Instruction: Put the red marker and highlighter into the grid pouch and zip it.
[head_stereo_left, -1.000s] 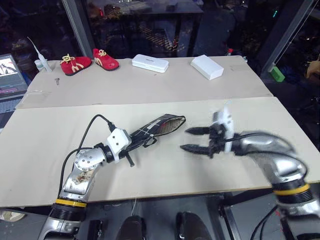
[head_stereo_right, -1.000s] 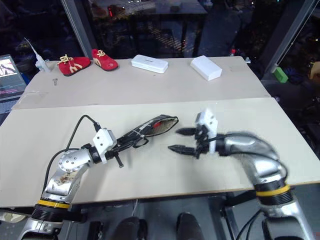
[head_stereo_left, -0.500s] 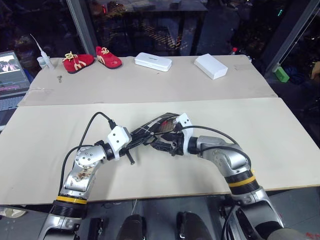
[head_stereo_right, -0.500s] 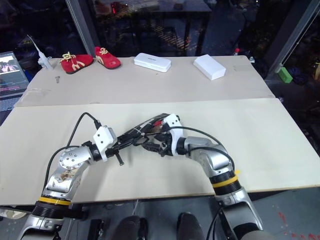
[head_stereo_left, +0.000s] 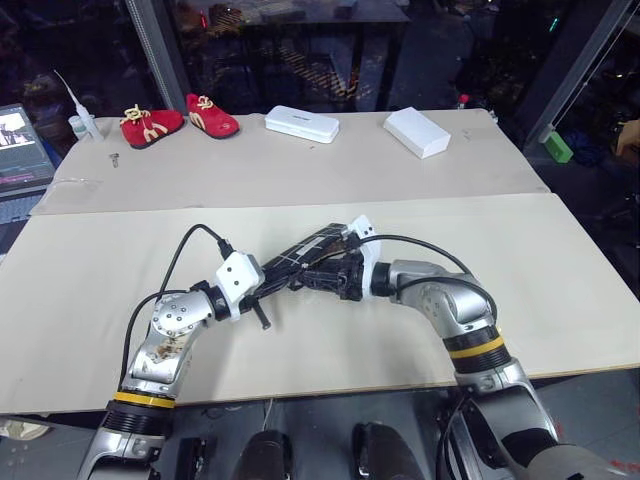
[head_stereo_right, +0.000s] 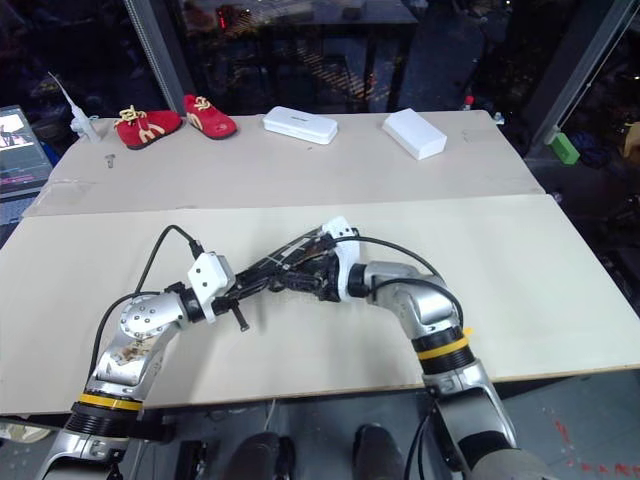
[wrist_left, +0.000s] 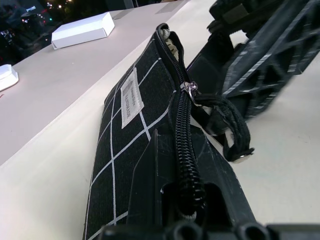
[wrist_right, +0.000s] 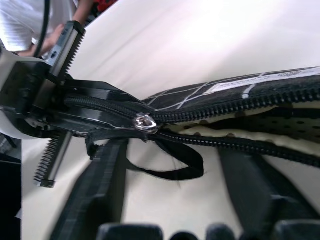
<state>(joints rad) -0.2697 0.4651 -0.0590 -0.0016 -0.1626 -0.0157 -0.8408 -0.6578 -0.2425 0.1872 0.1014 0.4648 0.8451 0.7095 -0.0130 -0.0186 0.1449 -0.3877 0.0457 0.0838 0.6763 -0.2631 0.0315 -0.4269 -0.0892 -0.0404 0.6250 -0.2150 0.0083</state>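
Observation:
The grid pouch (head_stereo_left: 312, 247), black with white lines, is held just above the table with its zip edge up. My left gripper (head_stereo_left: 278, 272) is shut on the pouch's closed end. My right gripper (head_stereo_left: 315, 280) has come in from the other side and is open. Its fingers (wrist_right: 107, 170) stand on either side of the black loop zip pull (wrist_right: 175, 170), which hangs from the metal slider (wrist_right: 145, 122). Beyond the slider the zip gapes over a cream dotted lining (wrist_right: 260, 127). The red marker and the highlighter are hidden.
At the far edge of the table lie two white boxes (head_stereo_left: 301, 124) (head_stereo_left: 415, 132) and a pair of red shoes (head_stereo_left: 180, 118). A small bottle (head_stereo_left: 85, 125) and a laptop (head_stereo_left: 20, 150) sit at the far left. A seam crosses the table behind the pouch.
My right gripper has swung left from beside the pouch's open mouth to the zip pull, and its fingers have drawn closer together. The left gripper and pouch have stayed in place.

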